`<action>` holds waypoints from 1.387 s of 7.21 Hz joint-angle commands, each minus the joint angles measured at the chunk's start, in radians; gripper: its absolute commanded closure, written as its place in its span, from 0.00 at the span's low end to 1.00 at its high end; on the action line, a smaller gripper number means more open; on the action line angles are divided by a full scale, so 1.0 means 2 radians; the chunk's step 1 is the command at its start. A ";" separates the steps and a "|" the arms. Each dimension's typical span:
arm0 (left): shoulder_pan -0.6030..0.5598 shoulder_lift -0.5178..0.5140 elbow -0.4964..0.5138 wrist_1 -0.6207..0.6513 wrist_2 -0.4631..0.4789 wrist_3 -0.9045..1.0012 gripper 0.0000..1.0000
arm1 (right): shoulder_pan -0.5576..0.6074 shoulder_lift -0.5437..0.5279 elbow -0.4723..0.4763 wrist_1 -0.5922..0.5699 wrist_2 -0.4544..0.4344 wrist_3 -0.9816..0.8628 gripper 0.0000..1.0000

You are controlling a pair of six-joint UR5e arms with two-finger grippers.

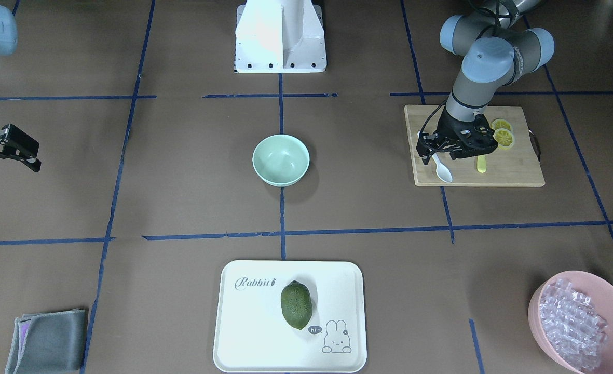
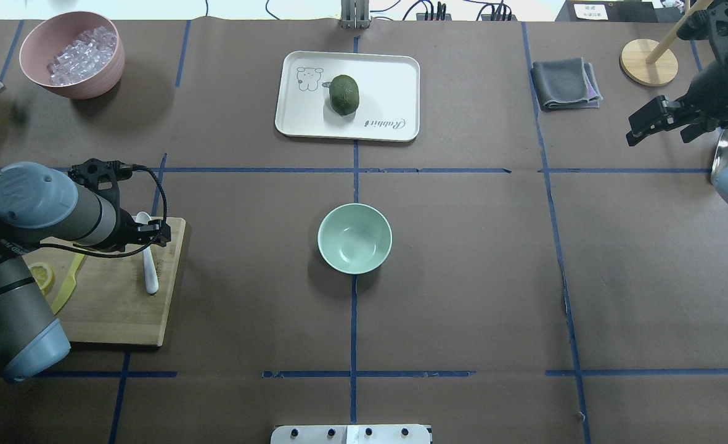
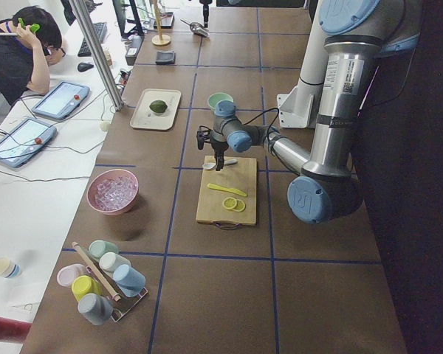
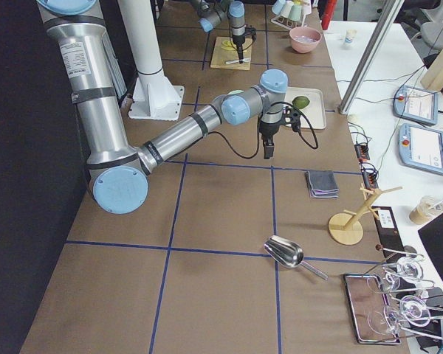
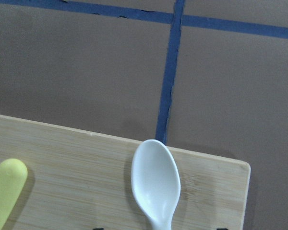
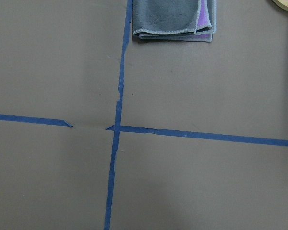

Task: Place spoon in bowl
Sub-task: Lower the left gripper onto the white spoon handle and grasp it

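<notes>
The white spoon (image 1: 441, 169) lies on a wooden cutting board (image 1: 514, 169), its scoop toward the table's far edge; it also shows in the overhead view (image 2: 150, 265) and the left wrist view (image 5: 156, 179). My left gripper (image 1: 441, 153) hangs low right over the spoon's handle, jaws open on either side of it and not closed on it. The mint-green bowl (image 1: 281, 160) stands empty at the table's middle (image 2: 355, 238). My right gripper (image 2: 659, 123) is open and empty, far off at the table's right end.
A yellow knife (image 1: 481, 164) and lemon slices (image 1: 502, 133) share the board. A white tray (image 1: 254, 322) holds an avocado (image 1: 296, 305). A pink bowl of clear cubes (image 1: 581, 322) and a grey cloth (image 1: 46, 340) sit at the far corners.
</notes>
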 commanded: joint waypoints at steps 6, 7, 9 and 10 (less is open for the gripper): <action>0.001 0.000 0.005 0.000 -0.001 -0.001 0.55 | 0.000 0.001 0.000 0.000 -0.002 0.001 0.00; 0.001 -0.001 0.003 0.000 -0.002 -0.001 0.74 | 0.000 0.001 0.000 0.000 -0.002 0.000 0.00; 0.000 0.001 -0.008 0.005 -0.004 -0.002 0.92 | 0.000 0.001 0.006 0.000 -0.002 0.002 0.00; 0.000 0.001 -0.008 0.006 -0.012 -0.002 0.98 | 0.000 0.001 0.007 0.000 -0.001 0.002 0.00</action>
